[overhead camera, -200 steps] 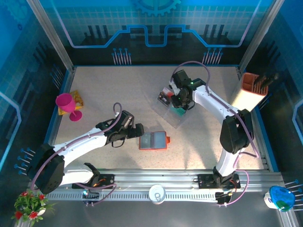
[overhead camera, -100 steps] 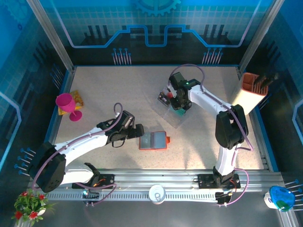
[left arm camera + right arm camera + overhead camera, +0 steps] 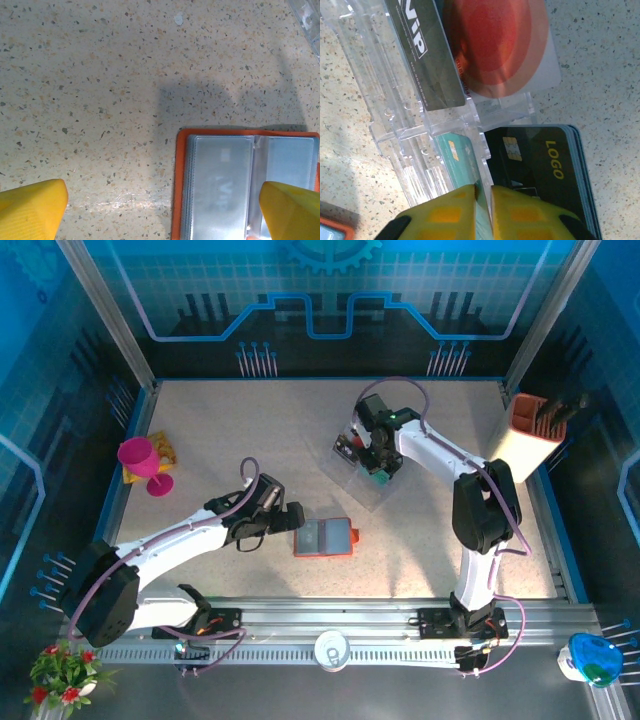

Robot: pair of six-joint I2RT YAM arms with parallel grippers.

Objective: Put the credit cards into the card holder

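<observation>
The orange-red card holder (image 3: 323,538) lies open on the table, clear sleeves up. My left gripper (image 3: 292,517) hovers at its left edge, open wide; the holder (image 3: 250,185) sits between and under the right fingertip (image 3: 292,210). My right gripper (image 3: 377,468) is down in the clear tray (image 3: 358,480) holding the credit cards. In the right wrist view its fingers (image 3: 445,215) are shut on the edge of the teal card (image 3: 460,155), with the gripper (image 3: 483,200) beside a black LOGO card (image 3: 540,165). A black VIP card (image 3: 420,50) and a white card with a red blob (image 3: 505,45) stand farther in the tray.
A pink goblet (image 3: 140,462) and a yellow item (image 3: 162,448) sit at the left edge. An orange-and-white box of tools (image 3: 530,430) stands at the right edge. A can (image 3: 331,648) rests on the front rail.
The right gripper's fingers have closed together on the teal card, and that arm has edged slightly down into the tray. The left arm has not moved.
</observation>
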